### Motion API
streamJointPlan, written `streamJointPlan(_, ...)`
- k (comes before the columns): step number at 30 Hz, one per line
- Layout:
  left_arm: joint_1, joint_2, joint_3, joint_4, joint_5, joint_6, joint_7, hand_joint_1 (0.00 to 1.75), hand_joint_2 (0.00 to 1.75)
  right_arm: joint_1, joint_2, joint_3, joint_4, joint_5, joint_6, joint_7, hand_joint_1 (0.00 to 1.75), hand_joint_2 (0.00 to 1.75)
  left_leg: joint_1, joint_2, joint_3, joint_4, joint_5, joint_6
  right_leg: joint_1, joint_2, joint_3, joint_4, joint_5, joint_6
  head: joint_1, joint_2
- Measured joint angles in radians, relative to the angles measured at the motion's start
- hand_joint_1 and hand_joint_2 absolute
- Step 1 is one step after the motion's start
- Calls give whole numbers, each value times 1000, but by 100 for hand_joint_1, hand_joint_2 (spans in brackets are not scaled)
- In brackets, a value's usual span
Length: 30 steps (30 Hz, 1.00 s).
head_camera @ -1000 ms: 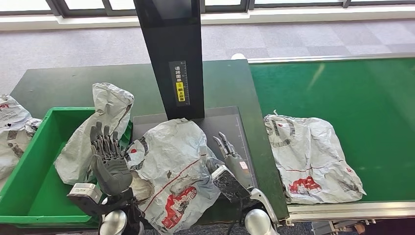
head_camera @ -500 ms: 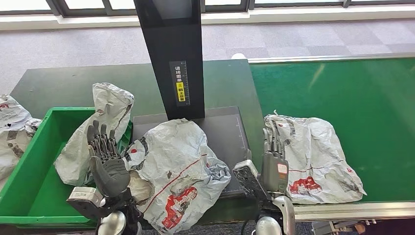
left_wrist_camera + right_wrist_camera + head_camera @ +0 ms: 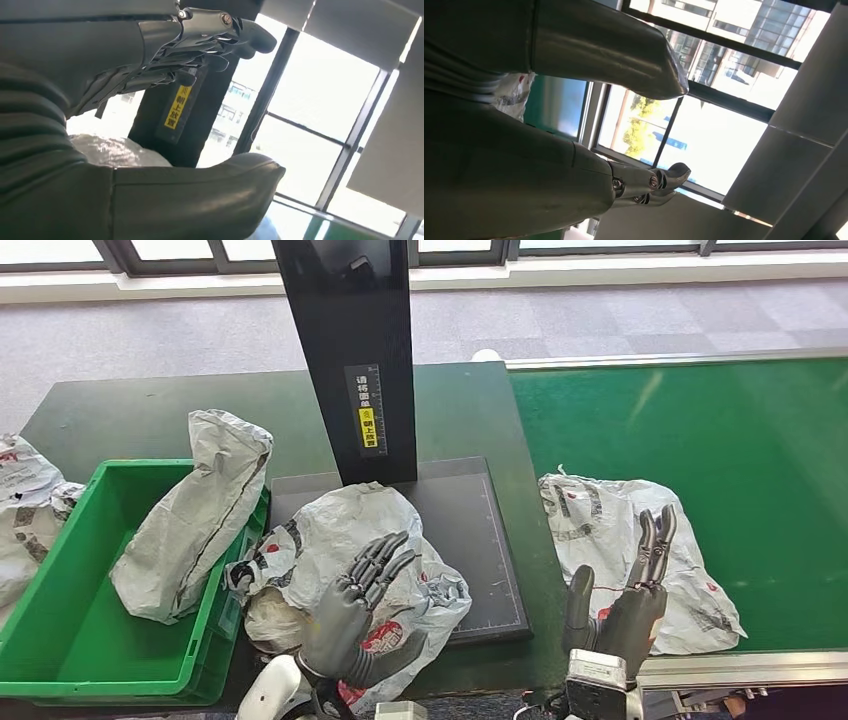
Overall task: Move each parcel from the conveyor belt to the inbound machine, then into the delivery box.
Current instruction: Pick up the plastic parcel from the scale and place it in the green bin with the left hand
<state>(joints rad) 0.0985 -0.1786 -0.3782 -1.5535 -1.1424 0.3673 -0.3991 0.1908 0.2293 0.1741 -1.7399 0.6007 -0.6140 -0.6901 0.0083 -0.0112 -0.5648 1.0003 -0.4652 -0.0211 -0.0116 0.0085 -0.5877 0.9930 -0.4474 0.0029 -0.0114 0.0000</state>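
Crumpled grey parcel [image 3: 350, 540] with red print lies on the inbound machine [image 3: 470, 530]. Left hand [image 3: 350, 615] over it, fingers [image 3: 385, 555] spread, empty. Right hand [image 3: 625, 615] beside the machine, fingers [image 3: 655, 540] straight, holding nothing.

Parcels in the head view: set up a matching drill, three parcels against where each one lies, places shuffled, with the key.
Things:
1. Parcel under the left hand
2. Parcel by the right hand
3. Long grey parcel

Places:
A. Leaning over the green bin's rim
B. On the green conveyor belt
C. On the dark scanner plate

Pairs: 1-C, 2-B, 3-A
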Motion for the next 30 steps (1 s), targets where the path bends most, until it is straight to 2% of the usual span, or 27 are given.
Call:
streamJointPlan(12, -24, 38, -61, 119, -139, -109, 129, 0, 175, 6, 0, -3, -2, -43, 53, -7, 0, 0, 0, 0, 0, 0, 0, 0, 0, 0, 0, 0, 0, 0, 0, 0)
streamJointPlan(22, -66, 43, -59, 253, -302, -125, 294, 0, 175, 21, 14, -22, -23, -36, 124, -8, 0, 0, 0, 0, 0, 0, 0, 0, 0, 0, 0, 0, 0, 0, 0, 0)
streamJointPlan(26, -69, 41, -39, 291, -349, -132, 337, 175, 175, 24, 16, -29, -27, -35, 151, -8, 0, 0, 0, 0, 0, 0, 0, 0, 0, 0, 1, 0, 0, 0, 0, 0)
streamJointPlan(30, -71, 38, -23, 313, -362, -133, 355, 175, 175, 25, 19, -36, -27, -36, 162, -8, 0, 0, 0, 0, 0, 0, 0, 0, 0, 0, 1, 0, 0, 0, 0, 0)
